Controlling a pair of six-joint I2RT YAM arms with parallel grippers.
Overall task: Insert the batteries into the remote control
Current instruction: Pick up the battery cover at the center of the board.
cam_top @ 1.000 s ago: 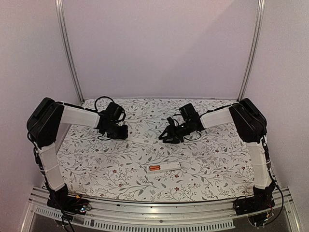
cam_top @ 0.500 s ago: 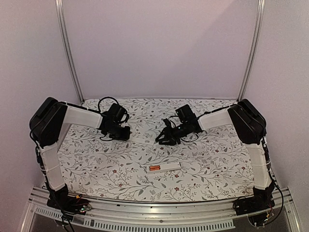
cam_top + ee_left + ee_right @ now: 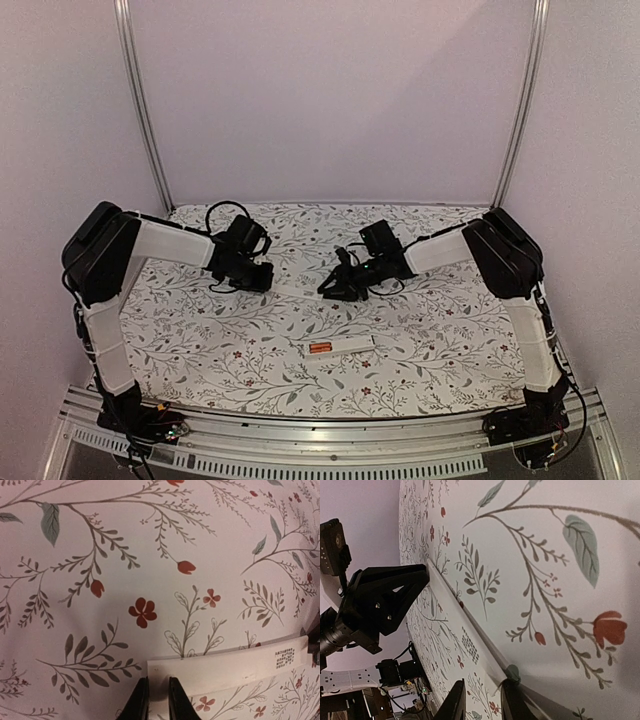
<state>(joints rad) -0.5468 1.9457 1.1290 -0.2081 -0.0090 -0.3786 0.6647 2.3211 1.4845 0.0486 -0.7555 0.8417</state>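
The white remote control [image 3: 342, 347] lies flat at the front middle of the cloth, with the orange-red batteries [image 3: 320, 347] showing in its left end. A thin white cover strip [image 3: 297, 291] spans between my two grippers farther back. My left gripper [image 3: 266, 281] is shut on the strip's left end; in the left wrist view the fingertips [image 3: 139, 700] pinch the white strip [image 3: 225, 669]. My right gripper [image 3: 328, 291] is at the strip's right end. In the right wrist view its jaws stand a little apart, and one fingertip [image 3: 512, 700] touches the strip's corner [image 3: 470, 645].
The floral cloth [image 3: 440, 330] covers the table. Metal frame posts [image 3: 140, 110] stand at the back corners before a plain wall. The left gripper's black body [image 3: 380, 600] shows at the strip's far end in the right wrist view.
My right gripper has moved left to the strip's right end. My left gripper has shifted slightly right with the strip. The remote has not moved.
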